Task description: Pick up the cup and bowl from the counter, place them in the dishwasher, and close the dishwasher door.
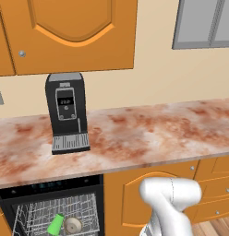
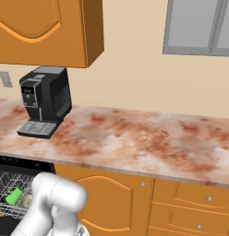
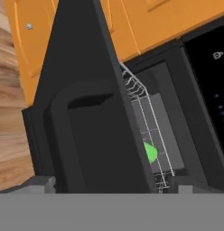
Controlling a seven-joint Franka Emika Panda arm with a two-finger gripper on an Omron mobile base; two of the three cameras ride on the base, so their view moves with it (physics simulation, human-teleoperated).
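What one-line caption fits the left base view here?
Cup and bowl already sit in the open dishwasher's rack below the counter holding a coffee machine.

Orange cabinet doors (image 3: pixel 145 18) and wooden floor (image 3: pixel 10 135) lie beyond the pincer; cream wall (image 1: pixel 153 78), grey window (image 2: pixel 199 27) above
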